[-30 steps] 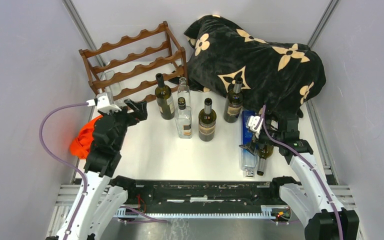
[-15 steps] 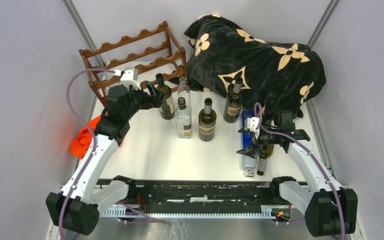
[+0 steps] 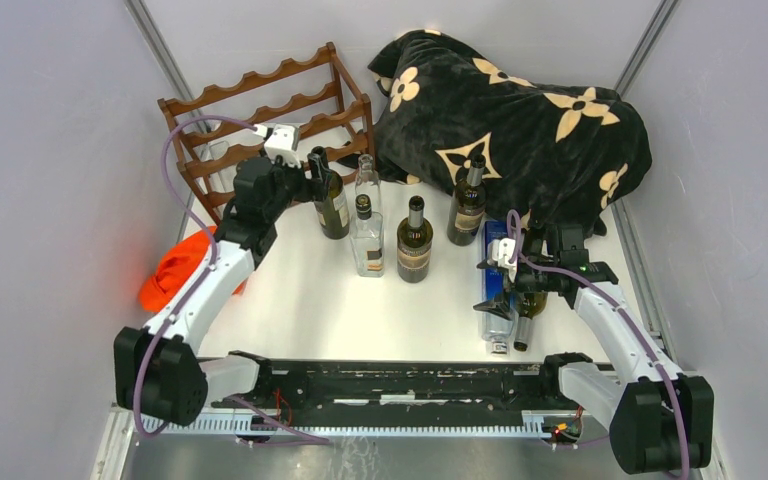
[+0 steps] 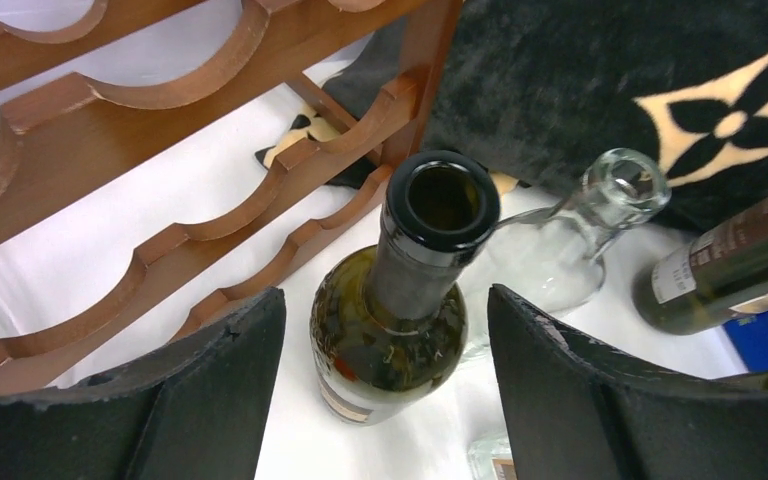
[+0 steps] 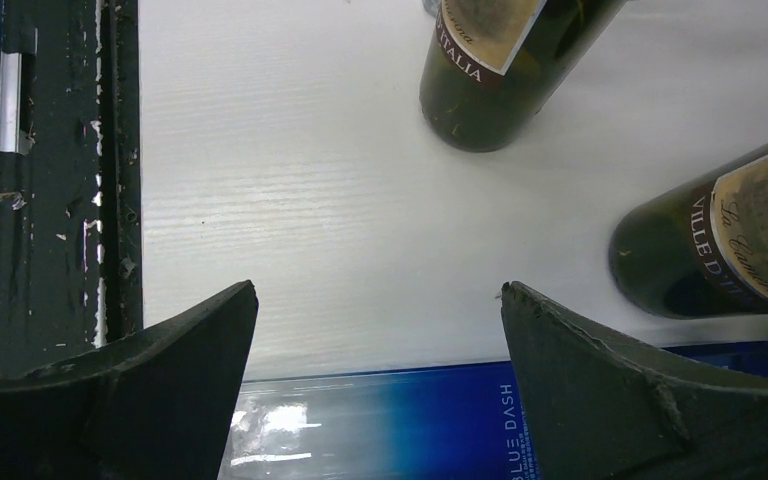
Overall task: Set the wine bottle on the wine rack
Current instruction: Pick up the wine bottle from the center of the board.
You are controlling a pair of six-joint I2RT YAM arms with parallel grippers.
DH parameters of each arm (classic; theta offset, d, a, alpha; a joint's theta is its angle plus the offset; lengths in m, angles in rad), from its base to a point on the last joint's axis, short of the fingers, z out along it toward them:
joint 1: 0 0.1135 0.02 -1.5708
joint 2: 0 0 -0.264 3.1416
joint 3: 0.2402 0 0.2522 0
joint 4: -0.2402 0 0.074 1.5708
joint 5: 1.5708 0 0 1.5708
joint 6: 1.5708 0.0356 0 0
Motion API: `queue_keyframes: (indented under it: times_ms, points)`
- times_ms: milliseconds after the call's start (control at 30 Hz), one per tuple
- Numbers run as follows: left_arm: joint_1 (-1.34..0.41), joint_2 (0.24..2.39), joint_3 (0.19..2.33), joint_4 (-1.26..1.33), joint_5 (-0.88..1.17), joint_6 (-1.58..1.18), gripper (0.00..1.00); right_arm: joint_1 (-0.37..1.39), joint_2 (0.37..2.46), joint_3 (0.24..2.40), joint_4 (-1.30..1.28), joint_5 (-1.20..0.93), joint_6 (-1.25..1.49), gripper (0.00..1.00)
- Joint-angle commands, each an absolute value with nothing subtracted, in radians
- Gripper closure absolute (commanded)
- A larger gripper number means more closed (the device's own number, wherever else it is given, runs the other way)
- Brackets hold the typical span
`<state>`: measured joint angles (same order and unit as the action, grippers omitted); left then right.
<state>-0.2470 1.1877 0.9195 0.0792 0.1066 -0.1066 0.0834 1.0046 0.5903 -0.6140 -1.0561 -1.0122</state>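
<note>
From the top camera you see the green wine bottle [image 3: 330,205] standing upright just in front of the wine rack [image 3: 265,125], at its right end. Your left gripper [image 3: 315,172] is at the bottle's neck, and your right gripper [image 3: 505,300] is well right of the rack, over a blue bottle [image 3: 494,243] lying flat. Your left wrist view shows the fingers [image 4: 210,400] wide apart either side of that neck, gaps on both sides, the rack's rails just behind. Your right wrist view shows fingers [image 5: 160,390] spread wide above the blue bottle, gripping nothing.

Upright green wine bottle [image 4: 400,320] between fingers [image 4: 210,400] of end effector [image 4: 385,292], wine rack [image 4: 160,150] behind
</note>
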Motion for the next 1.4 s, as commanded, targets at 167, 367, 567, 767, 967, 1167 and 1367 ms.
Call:
queue_keyframes:
  times_ms: [167,367,567,767,967,1167,1367]
  points:
    - [-0.263,1.305,1.026,0.172,0.136,-0.030,0.39,0.086,0.995,0.583,-0.584,-1.049,-1.025,0.02]
    - [-0.265,1.292,1.019,0.169,0.156,-0.008,0.90,0.087,0.995,0.581,-0.582,-1.046,-1.023,0.02]
    - [-0.265,1.216,1.021,0.073,0.139,0.016,0.98,0.087,0.999,0.581,-0.588,-1.045,-1.025,0.02]
    - [-0.265,1.074,1.049,-0.163,0.083,-0.039,0.98,0.087,0.983,0.580,-0.610,-1.051,-1.053,0.02]
    - [-0.265,0.914,1.022,-0.352,0.030,-0.064,0.98,0.086,0.977,0.589,-0.628,-1.060,-1.070,0.02]
    - [-0.265,0.810,1.034,-0.522,0.041,-0.126,0.98,0.086,0.977,0.602,-0.669,-1.085,-1.107,0.02]
    - [-0.265,0.739,1.048,-0.670,0.105,-0.206,0.98,0.086,0.976,0.602,-0.711,-1.120,-1.158,0.02]
